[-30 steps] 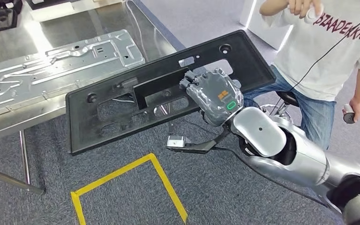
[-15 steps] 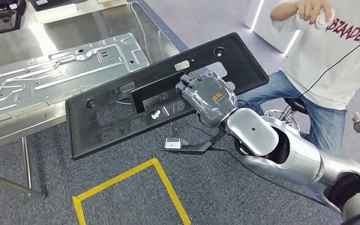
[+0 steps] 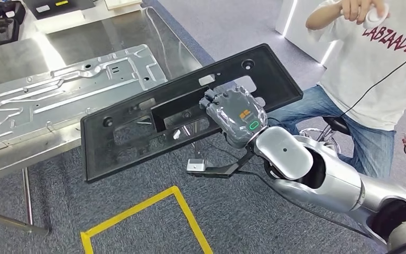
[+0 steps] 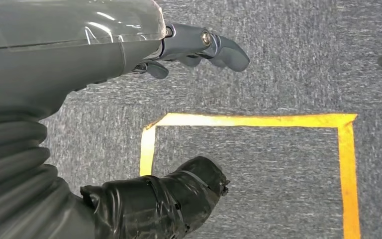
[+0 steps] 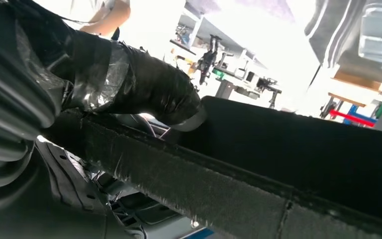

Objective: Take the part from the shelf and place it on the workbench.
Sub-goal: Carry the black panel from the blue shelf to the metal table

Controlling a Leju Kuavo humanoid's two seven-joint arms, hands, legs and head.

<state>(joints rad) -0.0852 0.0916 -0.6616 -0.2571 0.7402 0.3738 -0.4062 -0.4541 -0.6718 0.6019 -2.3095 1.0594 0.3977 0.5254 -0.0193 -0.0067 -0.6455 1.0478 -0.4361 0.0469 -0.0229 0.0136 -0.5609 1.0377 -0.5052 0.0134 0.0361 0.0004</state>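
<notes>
While the right hand [image 3: 236,114] grips the black part [image 3: 137,137] near the rim of its central rectangular cutout, the long panel hangs in the air, tilted, with its far end reaching out from the fingers over the edge of the steel desk [image 3: 111,32] and its near end jutting the other way toward a seated person [image 3: 380,74]. In the right wrist view the taped thumb [image 5: 149,89] presses against the part's dark edge [image 5: 278,149], so these fingers are clamped on it. Beyond the fingers, past the part's far end, a pressed metal sheet [image 3: 58,95] lies flat on the desk. Below the held panel, yellow tape [image 3: 137,206] marks a square on the grey carpet. The left hand [image 4: 129,99] hangs over that same tape outline [image 4: 248,120], its fingers [image 4: 214,47] spread apart from the thumb [image 4: 179,194] and holding nothing.
</notes>
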